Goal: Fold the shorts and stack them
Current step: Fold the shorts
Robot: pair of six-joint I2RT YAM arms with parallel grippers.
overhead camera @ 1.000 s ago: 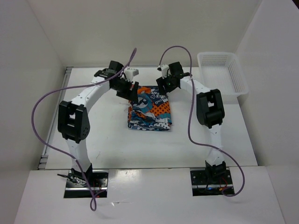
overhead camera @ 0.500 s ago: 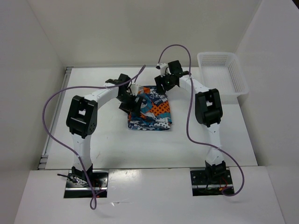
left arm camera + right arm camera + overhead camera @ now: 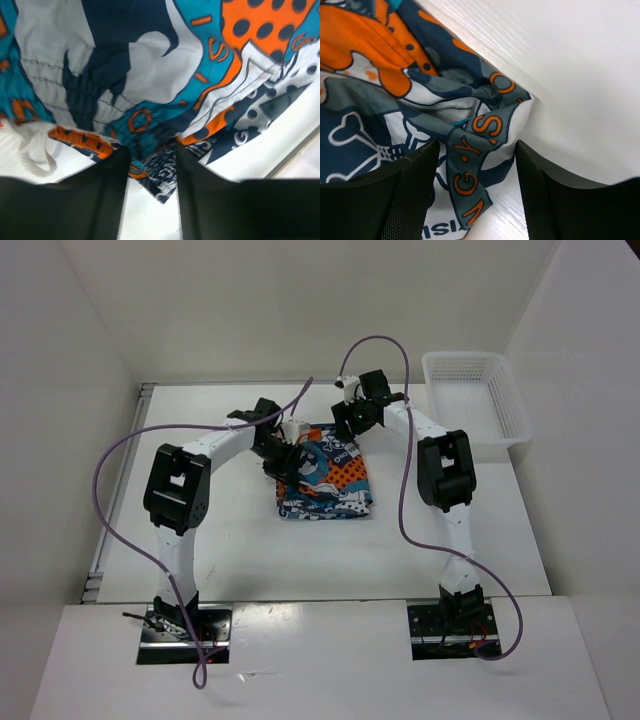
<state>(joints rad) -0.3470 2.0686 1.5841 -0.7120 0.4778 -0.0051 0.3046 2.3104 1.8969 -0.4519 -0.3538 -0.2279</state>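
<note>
Seen from above, printed shorts (image 3: 325,480) lie folded into a rough square in the middle of a white table (image 3: 230,540). Nearest the viewer, on this side of the shorts, two white arms rise from their bases. Each arm trails a purple cable (image 3: 100,500) and bends in over the cloth.

The left gripper (image 3: 288,455) sits low on the left edge of the shorts, toward their near corner. Its wrist camera shows narrow-set fingers with a bunched hem between them. Whether they pinch the hem cannot be told. Loose orange letters "O" and "S" show in the teal print there.

The right gripper (image 3: 350,425) is at the far right corner of the shorts, fingers spread wide. A grey band (image 3: 470,170) of the shorts lies between them, and it reads "G Y S O" in orange. Navy letters "ISI" show just below it.

Beyond the shorts, to their far right, a white mesh basket (image 3: 505,405) stands at the table's edge, its mesh floor showing.
</note>
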